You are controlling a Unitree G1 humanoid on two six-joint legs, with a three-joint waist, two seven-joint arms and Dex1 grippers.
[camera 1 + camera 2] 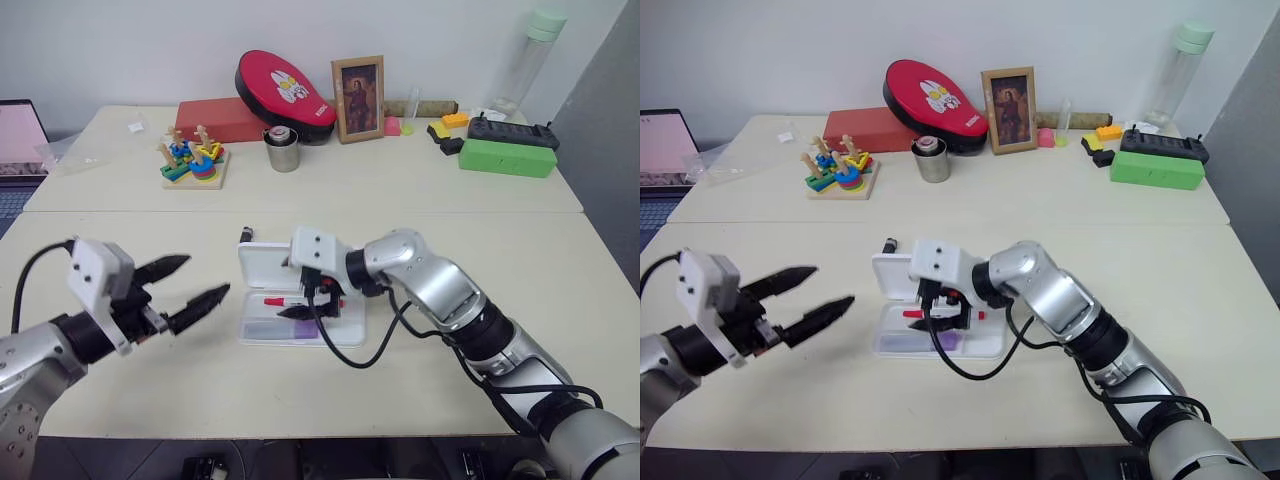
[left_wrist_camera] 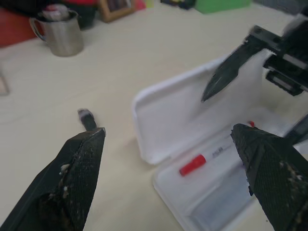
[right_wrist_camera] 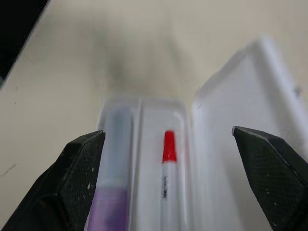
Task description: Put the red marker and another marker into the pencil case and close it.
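Cream bench (image 1: 420, 360) is carrying the open pencil case (image 3: 226, 110), holding the red marker (image 3: 168, 163), print unreadable, beside another marker (image 3: 113, 192); the right tool (image 3: 168, 139), spread empty, is partly hiding it; the left tool (image 1: 185, 290) is gaping empty.

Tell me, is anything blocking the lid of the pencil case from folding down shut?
Yes: the right gripper, open, hangs over the tray of the pencil case, in the lid's path. The red marker and the lilac marker lie flat inside, not in the way.

Far table: steel cup (image 1: 283, 150), framed pic (image 1: 358, 98), green box (image 1: 506, 157), stacking toy (image 1: 194, 160).
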